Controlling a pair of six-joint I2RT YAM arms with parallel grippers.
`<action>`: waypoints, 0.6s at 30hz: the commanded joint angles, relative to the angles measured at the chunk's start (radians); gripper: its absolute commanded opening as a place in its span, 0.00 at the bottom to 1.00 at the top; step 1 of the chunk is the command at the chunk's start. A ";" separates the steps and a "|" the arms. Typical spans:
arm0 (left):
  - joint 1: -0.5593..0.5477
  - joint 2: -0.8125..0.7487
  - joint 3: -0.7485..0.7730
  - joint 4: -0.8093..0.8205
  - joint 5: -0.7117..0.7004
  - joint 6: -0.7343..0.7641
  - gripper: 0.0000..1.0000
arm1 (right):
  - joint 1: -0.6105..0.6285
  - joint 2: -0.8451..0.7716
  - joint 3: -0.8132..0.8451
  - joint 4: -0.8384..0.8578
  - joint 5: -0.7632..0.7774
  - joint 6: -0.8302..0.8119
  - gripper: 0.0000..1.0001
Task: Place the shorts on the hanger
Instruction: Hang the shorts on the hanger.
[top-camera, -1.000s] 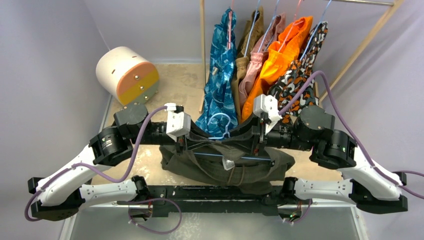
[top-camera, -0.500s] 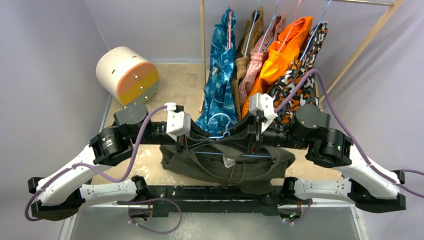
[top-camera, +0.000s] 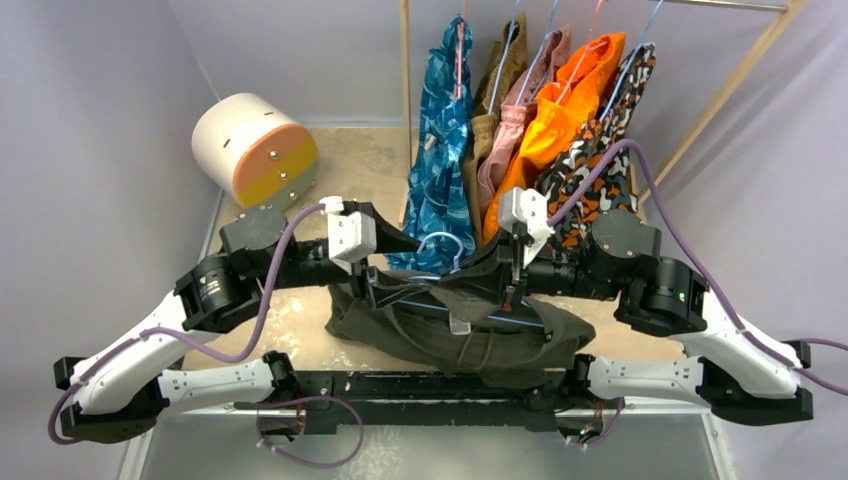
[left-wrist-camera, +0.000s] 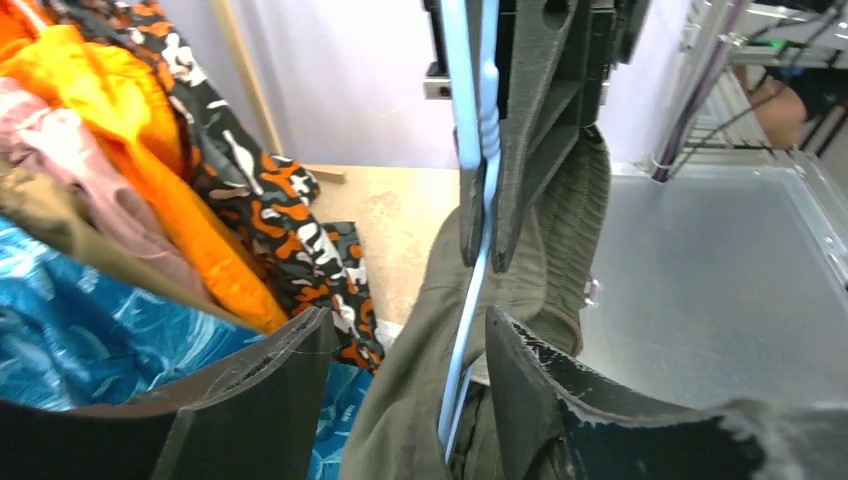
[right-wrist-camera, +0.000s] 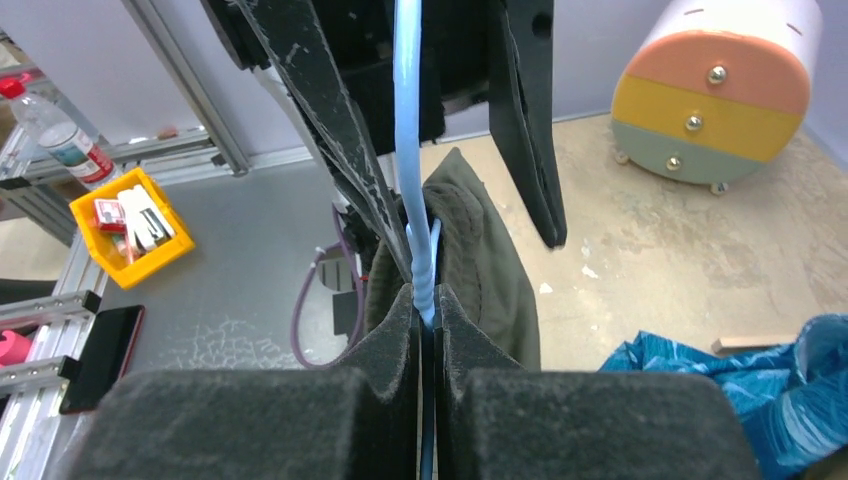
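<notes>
The light-blue wire hanger (top-camera: 465, 312) hangs level between my two grippers, its hook (top-camera: 441, 246) toward the rack. The dark olive shorts (top-camera: 455, 338) are draped over its bar and hang in the air. My right gripper (right-wrist-camera: 427, 295) is shut on the hanger wire (right-wrist-camera: 411, 120) at its neck, seen also from above as the right gripper (top-camera: 508, 292). My left gripper (left-wrist-camera: 410, 318) stands open near the hanger's middle, with the hanger wire (left-wrist-camera: 466, 335) and a fold of the shorts (left-wrist-camera: 415, 400) between its fingers (left-wrist-camera: 255, 385), touching neither. From above, the left gripper (top-camera: 385, 272) is spread wide.
A rack behind holds hanging garments: blue patterned (top-camera: 440, 150), tan, pink, orange (top-camera: 565, 110) and camouflage-print. Its wooden post (top-camera: 405, 90) stands at the middle. A white drum with an orange and yellow face (top-camera: 256, 150) lies at the back left. A yellow bin (right-wrist-camera: 130, 225) sits off the table.
My left gripper has opened and let go of the hanger near its middle. My right gripper has closed fully on the hanger's neck. The shorts have shifted slightly to the right.
</notes>
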 joint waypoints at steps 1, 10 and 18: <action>0.003 -0.053 0.045 0.002 -0.163 -0.009 0.60 | 0.004 -0.047 0.099 -0.013 0.074 0.002 0.00; 0.002 -0.221 0.031 -0.073 -0.330 -0.020 0.71 | 0.003 -0.015 0.294 -0.291 0.297 -0.004 0.00; 0.003 -0.253 -0.070 -0.009 -0.400 -0.033 0.75 | 0.003 0.020 0.417 -0.496 0.317 0.076 0.00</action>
